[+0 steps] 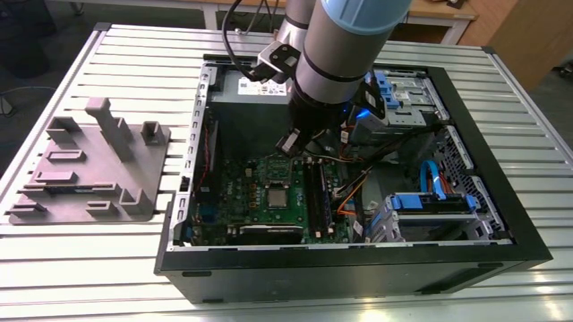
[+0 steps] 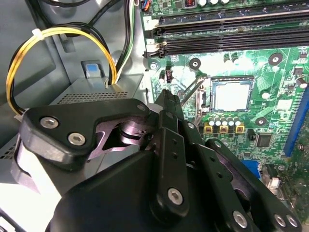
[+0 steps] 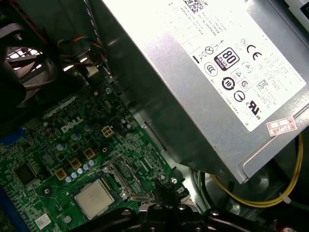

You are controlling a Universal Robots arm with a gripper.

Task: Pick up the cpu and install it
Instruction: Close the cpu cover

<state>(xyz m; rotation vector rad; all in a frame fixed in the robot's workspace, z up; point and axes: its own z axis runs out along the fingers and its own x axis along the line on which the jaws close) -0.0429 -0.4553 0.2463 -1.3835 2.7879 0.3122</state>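
The gripper (image 2: 166, 99) hangs inside the open computer case (image 1: 501, 248), its black fingers (image 2: 170, 108) drawn together with nothing between them, so it grasps nothing. In the exterior view it sits under the arm (image 1: 345, 54), above the upper part of the motherboard (image 1: 235, 194) and just below the power supply (image 3: 203, 82). The cpu (image 1: 278, 198) already lies flat in its socket near the board's middle; in both wrist views its silvery top (image 2: 232, 95) (image 3: 94, 198) looks square to the socket frame, with the thin retention lever (image 2: 190, 92) standing raised beside it. Judging by this, placement looks done and the work in hand is around the socket, where the chip must stay seated and level. Doing it well means keeping the fingertips clear of the chip's top and moving straight up and down, since a sideways nudge could shift it on its contacts. The 2 long black memory slots (image 2: 227, 34) lie near the socket, and the yellow-and-black cables (image 2: 63, 36) loop close to the gripper body, so a snag is the likeliest trouble. The grey fixture plate (image 1: 90, 168) stands on the table (image 1: 134, 54) right beside the case.
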